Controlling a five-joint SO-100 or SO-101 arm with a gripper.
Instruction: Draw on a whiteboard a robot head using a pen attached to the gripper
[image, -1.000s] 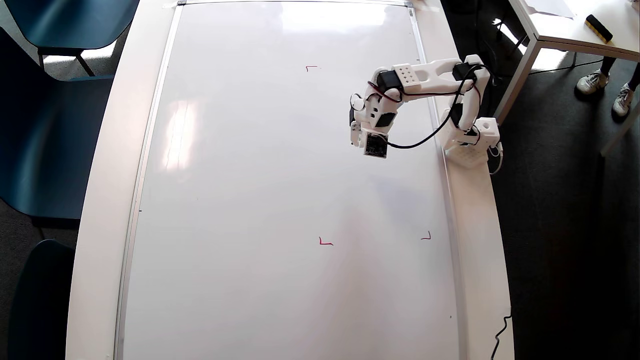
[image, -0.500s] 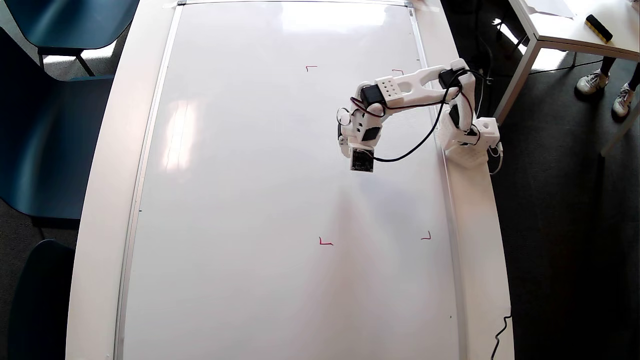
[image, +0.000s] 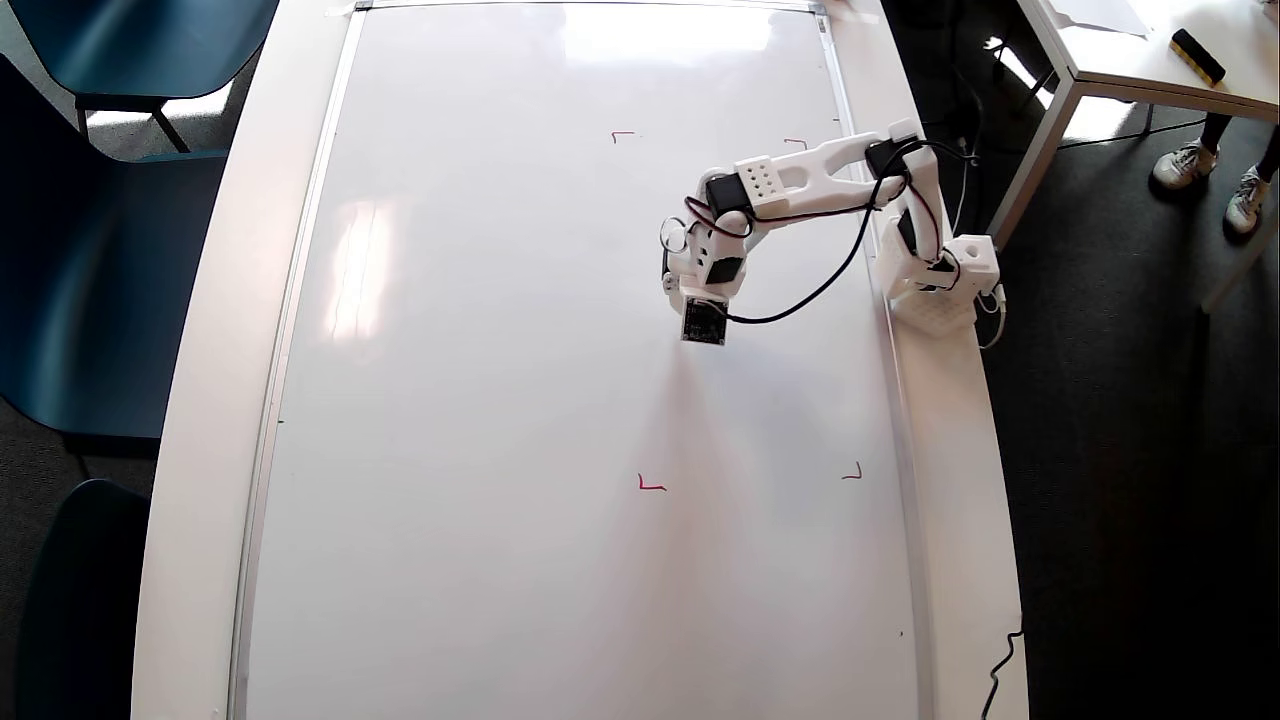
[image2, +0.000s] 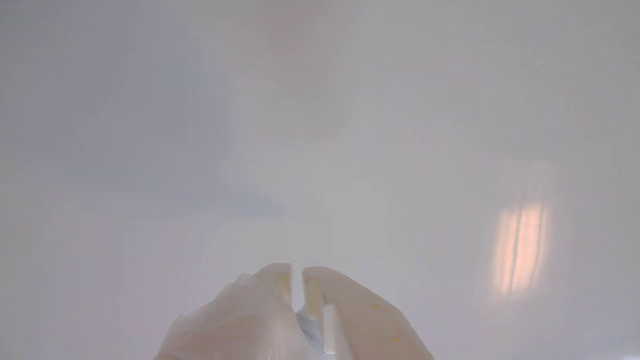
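Above the whiteboard (image: 560, 400), between its red corner marks (image: 795, 143), I am hovering my gripper (image2: 297, 280), fingers nearly together. No robot head is showing yet; next I judge I need a gentle touchdown.

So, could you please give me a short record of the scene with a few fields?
Surface: whiteboard lying flat on a white table
Drawing: no blue lines visible; only red corner marks
Arm: base at the board's right edge in the overhead view, reaching left over the board
Gripper: fingers nearly together, a narrow slit between them, pointing at the board
Pen: none visible between the fingers in the wrist view
Surroundings: blue chairs on the left, another table top right
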